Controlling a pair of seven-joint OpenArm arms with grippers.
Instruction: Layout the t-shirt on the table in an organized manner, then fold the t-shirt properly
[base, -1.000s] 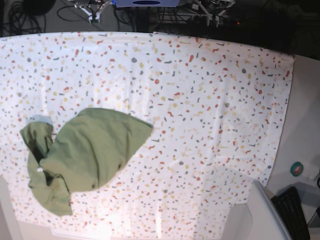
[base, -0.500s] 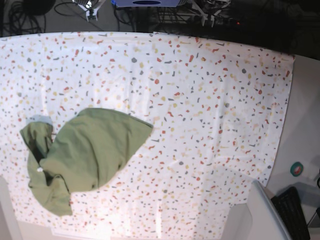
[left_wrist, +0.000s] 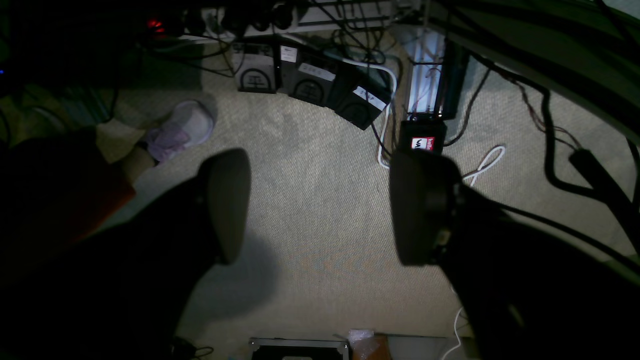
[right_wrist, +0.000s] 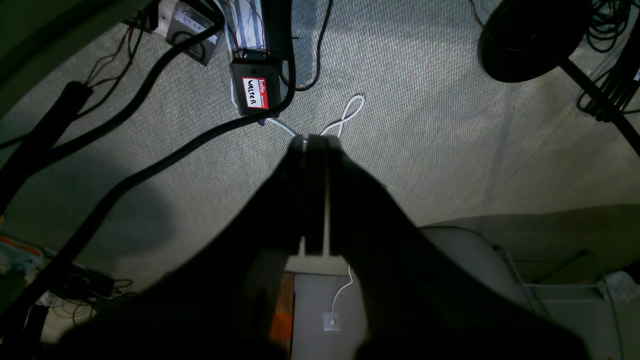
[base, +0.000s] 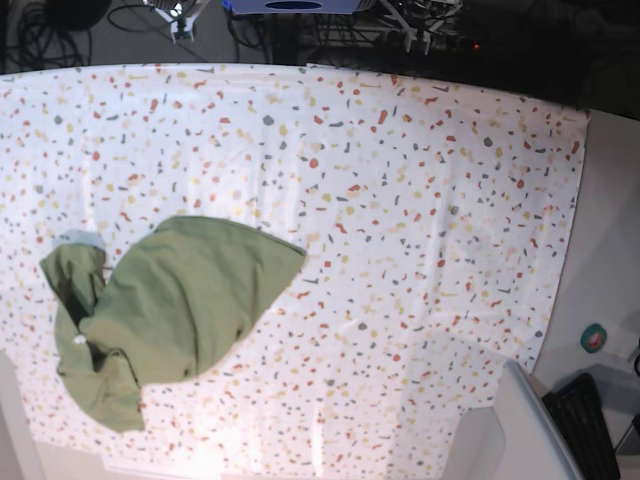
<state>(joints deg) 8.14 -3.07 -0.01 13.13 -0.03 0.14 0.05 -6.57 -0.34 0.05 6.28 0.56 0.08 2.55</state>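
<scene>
The olive-green t-shirt (base: 175, 305) lies crumpled in a heap on the left part of the table (base: 400, 200), with a twisted sleeve bunch along its left side. Neither gripper is near it; both hang beyond the table's far edge over carpet. In the left wrist view my left gripper (left_wrist: 325, 207) is open, its dark fingers (left_wrist: 225, 205) wide apart with only floor between them. My right gripper (right_wrist: 315, 142) is shut in the right wrist view, fingertips pressed together and holding nothing.
Black cables (right_wrist: 150, 130) and power boxes (left_wrist: 310, 85) cover the carpet below both grippers, among them a black box with a red name tag (right_wrist: 254, 94). A plain grey surface (base: 612, 230) borders the cloth's right edge, with a teal roll (base: 594, 337) and a dark keyboard-like object (base: 585, 425).
The t-shirt lies just as before. The bits of arm at the top edge of the base view have shifted slightly to the left.
</scene>
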